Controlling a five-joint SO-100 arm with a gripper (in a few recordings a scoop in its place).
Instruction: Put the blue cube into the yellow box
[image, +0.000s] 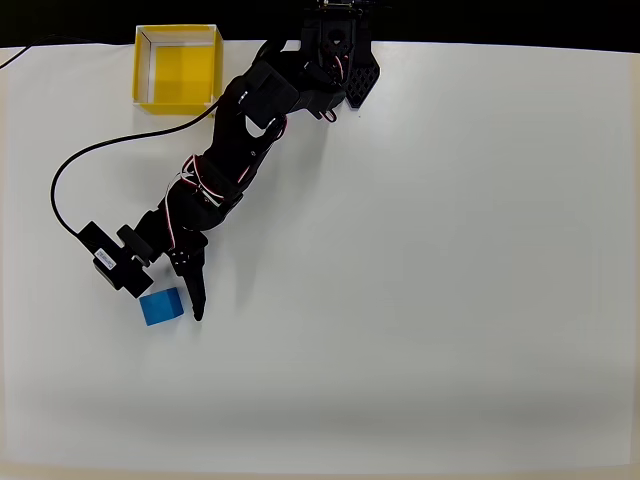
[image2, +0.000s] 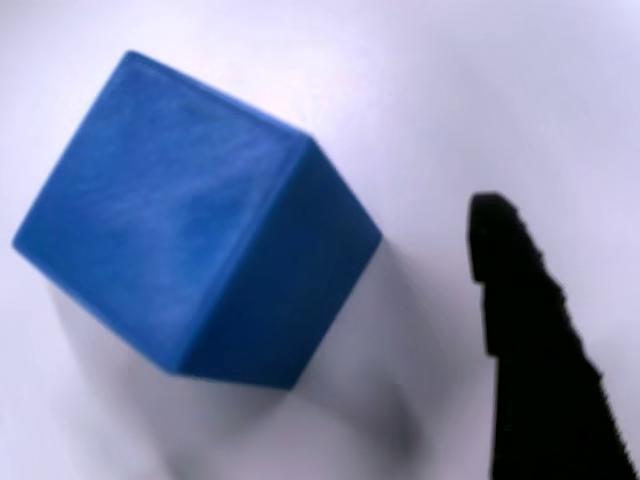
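Observation:
The blue cube (image: 161, 306) rests on the white table at the lower left of the overhead view. My gripper (image: 176, 299) is down at the cube and open. One black finger (image: 197, 293) stands just right of the cube, with a small gap between them. The other finger is hidden under the wrist parts. In the wrist view the blue cube (image2: 190, 230) sits large at the left, turned corner-on, and the serrated finger (image2: 530, 340) rises at the right, apart from it. The yellow box (image: 180, 70) stands open and holds nothing at the table's far left corner.
A black cable (image: 58, 185) loops over the table from the wrist camera (image: 112, 262) toward the yellow box. The arm's base (image: 338, 55) sits at the far edge, right of the box. White tabletop stretches to the right and toward the near edge.

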